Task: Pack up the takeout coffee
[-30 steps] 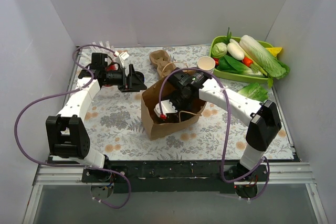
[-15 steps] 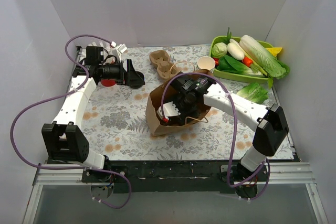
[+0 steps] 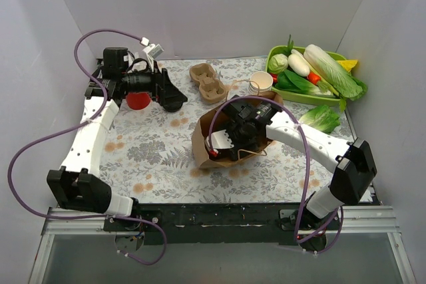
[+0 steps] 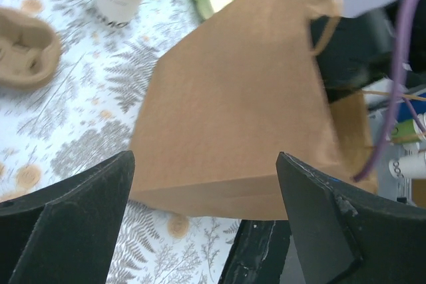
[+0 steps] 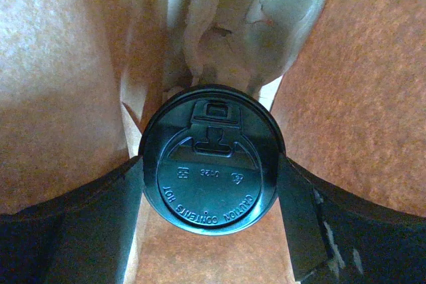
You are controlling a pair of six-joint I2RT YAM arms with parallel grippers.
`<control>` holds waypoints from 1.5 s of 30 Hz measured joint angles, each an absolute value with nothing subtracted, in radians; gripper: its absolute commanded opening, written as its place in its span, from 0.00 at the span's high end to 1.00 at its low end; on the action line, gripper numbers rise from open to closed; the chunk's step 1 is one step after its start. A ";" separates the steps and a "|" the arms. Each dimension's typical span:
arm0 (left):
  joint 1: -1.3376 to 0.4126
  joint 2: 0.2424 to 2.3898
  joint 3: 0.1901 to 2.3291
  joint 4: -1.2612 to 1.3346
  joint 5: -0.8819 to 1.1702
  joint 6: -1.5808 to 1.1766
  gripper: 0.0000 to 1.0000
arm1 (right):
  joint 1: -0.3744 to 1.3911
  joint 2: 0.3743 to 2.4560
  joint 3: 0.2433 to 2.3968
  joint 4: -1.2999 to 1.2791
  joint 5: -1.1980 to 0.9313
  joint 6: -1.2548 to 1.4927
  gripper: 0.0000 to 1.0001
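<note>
Black-fingered left gripper [image 4: 205,161]: jaws wide apart, holding nothing, over floral tablecloth [image 3: 153,151]. Brown paper bag with handles [image 4: 233,98]: right gripper [image 5: 210,164] inside, fingers pressed against both sides of takeout coffee cup [image 5: 212,184]; round black plastic lid, embossed lettering, faces the wrist camera.

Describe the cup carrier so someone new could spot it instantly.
Start at the brown paper bag mid-table and look beyond it, toward the back wall. The cup carrier lies there, left of the white paper cups: a tan moulded-pulp piece, with two wells.
</note>
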State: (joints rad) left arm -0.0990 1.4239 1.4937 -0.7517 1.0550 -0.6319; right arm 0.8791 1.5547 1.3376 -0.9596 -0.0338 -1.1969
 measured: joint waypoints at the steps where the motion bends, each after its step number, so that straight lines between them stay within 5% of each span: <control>1: -0.118 1.410 1.500 -0.754 1.055 -0.617 0.11 | 0.878 1.552 1.335 -0.958 -0.033 -1.191 0.99; 11: -0.348 1.389 1.539 -0.816 1.014 -0.464 0.18 | 0.868 1.569 1.355 -0.963 -0.033 -1.142 0.99; 23: -0.377 1.454 1.539 -0.828 0.927 -0.385 0.66 | 0.859 1.523 1.314 -0.949 -0.033 -1.103 0.99; 36: -0.406 1.425 1.506 -0.879 0.945 -0.230 0.73 | 0.844 1.357 1.179 -0.933 -0.035 -1.069 0.99; 45: -0.428 1.331 1.391 -0.836 0.915 -0.168 0.60 | 0.844 1.321 1.163 -0.934 -0.027 -1.047 0.99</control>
